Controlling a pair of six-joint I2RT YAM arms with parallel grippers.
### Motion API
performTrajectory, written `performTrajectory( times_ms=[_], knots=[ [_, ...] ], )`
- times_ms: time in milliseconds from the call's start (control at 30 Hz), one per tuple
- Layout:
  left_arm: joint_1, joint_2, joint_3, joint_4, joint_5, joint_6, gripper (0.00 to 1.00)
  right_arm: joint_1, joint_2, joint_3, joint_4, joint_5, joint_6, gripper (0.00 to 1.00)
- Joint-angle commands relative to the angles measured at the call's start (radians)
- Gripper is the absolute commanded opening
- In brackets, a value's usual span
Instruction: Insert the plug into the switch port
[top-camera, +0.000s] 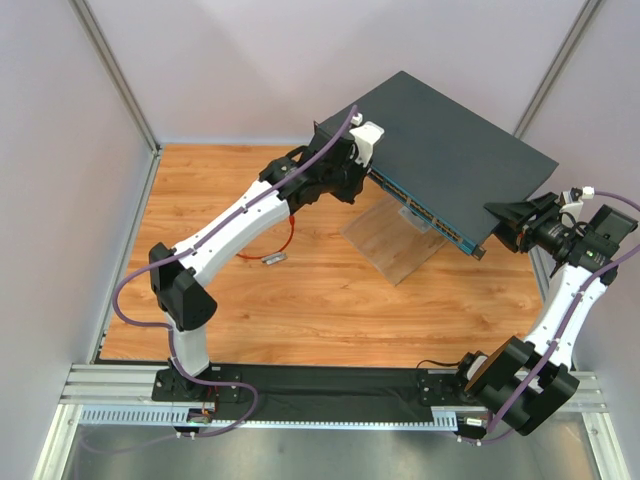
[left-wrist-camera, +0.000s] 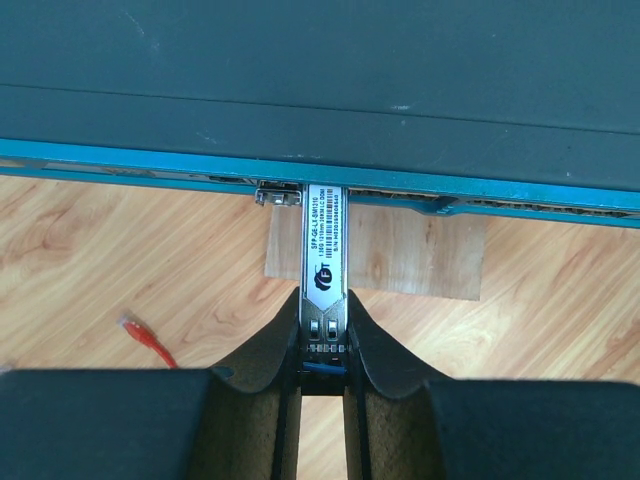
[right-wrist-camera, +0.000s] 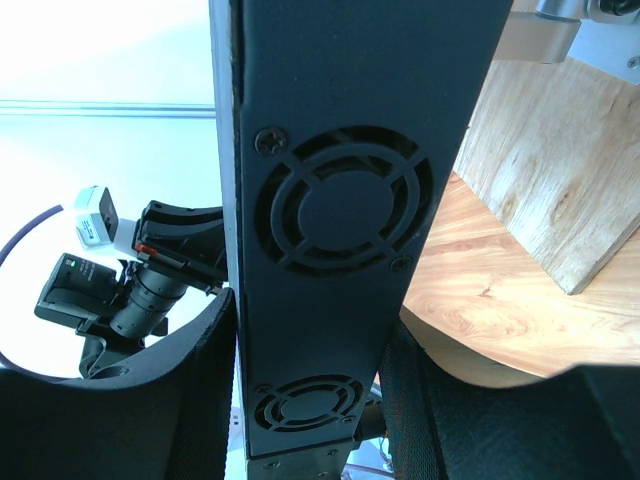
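plug (left-wrist-camera: 131, 325): loose on the worktop (left-wrist-camera: 90, 240), red boot with a clear tip, held by nothing, well apart from the switch front, off to the left in the left wrist view
cable (left-wrist-camera: 156, 348): thin, red, trailing from the plug across the wood and out of sight under the gripper body
ports (top-camera: 425, 208): one row along the teal front face of the switch (top-camera: 450, 140); cannot tell which one is meant
switch: wide, flat, dark, propped at a tilt on a stand (top-camera: 395, 245), front face toward the left arm
left gripper (left-wrist-camera: 325, 308): narrow, clamped on a grey module (left-wrist-camera: 325, 240) with a white label, not on the plug; far end of the module up against the front face
stub (left-wrist-camera: 278, 194): small, grey, metallic, seated in the front face just left of the module
right gripper (right-wrist-camera: 310, 420): spread to the thickness of the switch, one finger on each flat side, gripping its end
grilles (right-wrist-camera: 345, 210): two round fan vents on that end wall, between the fingers
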Motion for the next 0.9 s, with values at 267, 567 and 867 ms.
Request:
performTrajectory(
  times_ms=[267, 567, 867],
  knots=[
    [0.006, 0.033, 0.072, -0.006, 0.025, -0.021, 0.00, 0.023, -0.020, -0.012, 0.077, 0.038, -0.104, 0.00],
    [0.006, 0.050, 0.070, -0.001, 0.025, -0.027, 0.00, 0.023, -0.018, -0.012, 0.077, 0.036, -0.106, 0.00],
    [0.006, 0.056, 0.119, 0.002, 0.025, -0.034, 0.00, 0.023, -0.017, -0.015, 0.063, 0.032, -0.121, 0.00]
  ],
)
